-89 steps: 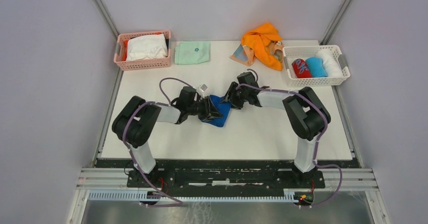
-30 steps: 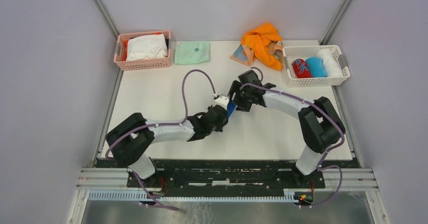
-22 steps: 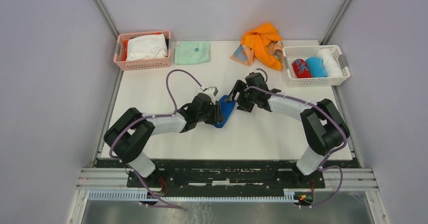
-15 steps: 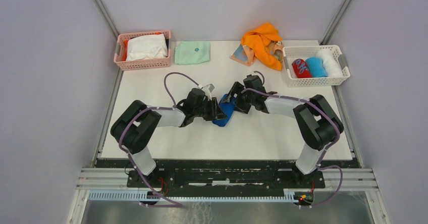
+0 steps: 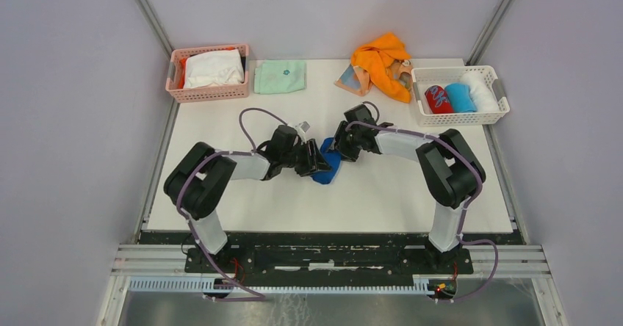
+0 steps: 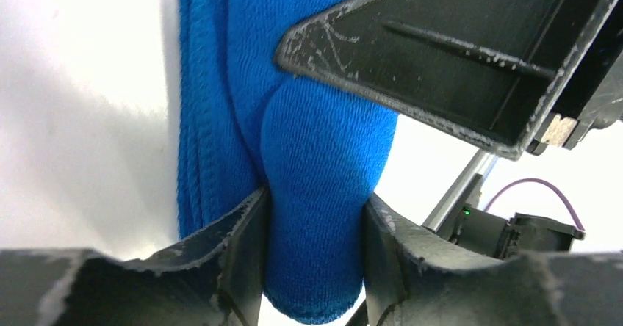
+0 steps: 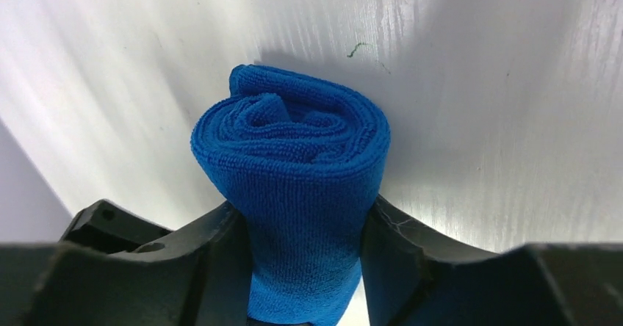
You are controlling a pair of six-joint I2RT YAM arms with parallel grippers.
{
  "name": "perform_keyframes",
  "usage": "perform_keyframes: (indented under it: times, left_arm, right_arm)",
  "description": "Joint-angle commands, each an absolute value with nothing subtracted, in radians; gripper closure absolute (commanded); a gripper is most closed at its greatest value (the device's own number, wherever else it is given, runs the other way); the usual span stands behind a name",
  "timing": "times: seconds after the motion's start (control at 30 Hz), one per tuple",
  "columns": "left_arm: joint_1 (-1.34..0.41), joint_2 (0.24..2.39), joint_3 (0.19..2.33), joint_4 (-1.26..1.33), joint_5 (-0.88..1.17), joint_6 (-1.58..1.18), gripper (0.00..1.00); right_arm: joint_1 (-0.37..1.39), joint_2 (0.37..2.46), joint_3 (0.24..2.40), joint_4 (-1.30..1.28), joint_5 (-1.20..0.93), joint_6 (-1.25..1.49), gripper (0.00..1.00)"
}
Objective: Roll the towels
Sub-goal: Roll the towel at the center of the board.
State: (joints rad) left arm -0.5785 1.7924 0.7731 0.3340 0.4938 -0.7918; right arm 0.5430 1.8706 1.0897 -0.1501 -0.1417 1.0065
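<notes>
The royal blue towel point(image 5: 326, 167) lies mid-table as a tight roll between my two grippers. In the right wrist view its spiral end point(image 7: 290, 131) faces the camera, and my right gripper point(image 7: 305, 260) is shut on the roll, both fingers pressing its sides. The left gripper point(image 6: 312, 260) pinches the same towel point(image 6: 316, 157) from the other side, and the cloth bulges above its fingers. From above, the left gripper point(image 5: 312, 161) and right gripper point(image 5: 339, 150) meet over the roll. The orange towel point(image 5: 380, 58) lies crumpled at the back, on top of the peach patterned towel point(image 5: 351, 81).
A folded mint-green cloth point(image 5: 280, 75) lies at the back, next to a pink basket point(image 5: 209, 92) holding white cloth. A white basket point(image 5: 459, 117) at the back right holds three rolled cloths: red, light blue and white.
The left gripper is still beside the blue towel. The right gripper's fingers still hold the roll.
</notes>
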Motion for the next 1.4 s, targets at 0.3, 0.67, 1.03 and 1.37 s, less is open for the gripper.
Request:
perform_keyframes:
  times: [0.3, 0.67, 1.03, 1.37]
  left_arm:
    - [-0.938, 1.406, 0.847, -0.225, -0.432, -0.668, 0.25]
    - [-1.223, 1.641, 1.059, -0.187, -0.890, -0.420, 0.24]
    - [-1.253, 1.854, 1.072, -0.089, -0.952, -0.306, 0.24]
    - [-1.072, 1.758, 0.953, -0.133, -0.571, -0.536, 0.35]
  right_arm:
    - [0.606, 1.925, 1.266, -0.589, 0.133, 0.943, 0.49]
    - [0.611, 1.931, 1.285, -0.618, 0.125, 0.942, 0.48]
    - [0.611, 1.932, 1.288, -0.604, 0.087, 0.923, 0.48]
    - [0.599, 1.844, 1.225, -0.469, -0.013, 0.884, 0.38]
